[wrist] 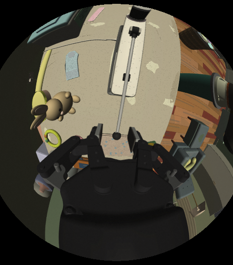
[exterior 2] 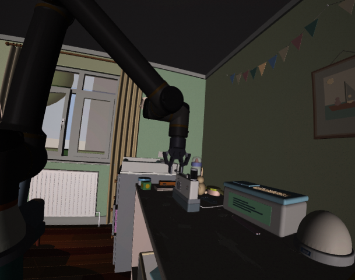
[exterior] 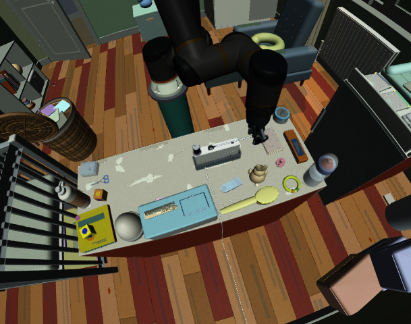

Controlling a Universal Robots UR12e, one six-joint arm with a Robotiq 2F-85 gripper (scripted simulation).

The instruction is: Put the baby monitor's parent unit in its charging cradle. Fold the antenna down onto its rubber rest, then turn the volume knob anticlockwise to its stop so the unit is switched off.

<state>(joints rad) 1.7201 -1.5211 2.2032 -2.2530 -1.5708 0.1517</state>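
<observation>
The charging cradle [exterior 2: 186, 202] is mostly hidden under the parent unit [exterior: 217, 152], which stands in it at the middle of the table. The thin grey antenna [wrist: 125, 83] lies flat along the unit's top. Its black ball tip [wrist: 116, 135] reaches past the unit's right end. My gripper [wrist: 115, 136] is open around that tip and holds nothing. The dark rubber rest [wrist: 126, 76] sits under the antenna near mid-length. The black volume knob [exterior: 197, 149] stands at the unit's left end, far from the gripper.
A blue box [exterior: 178, 210] lies at the front edge beside a grey dome [exterior: 128, 226]. A toy rabbit [exterior: 258, 173], yellow hairbrush [exterior: 254, 199], ring rattle [exterior: 291, 183], patterned card [exterior: 273, 141], orange case [exterior: 295, 146] and baby bottle [exterior: 320, 169] crowd the right end.
</observation>
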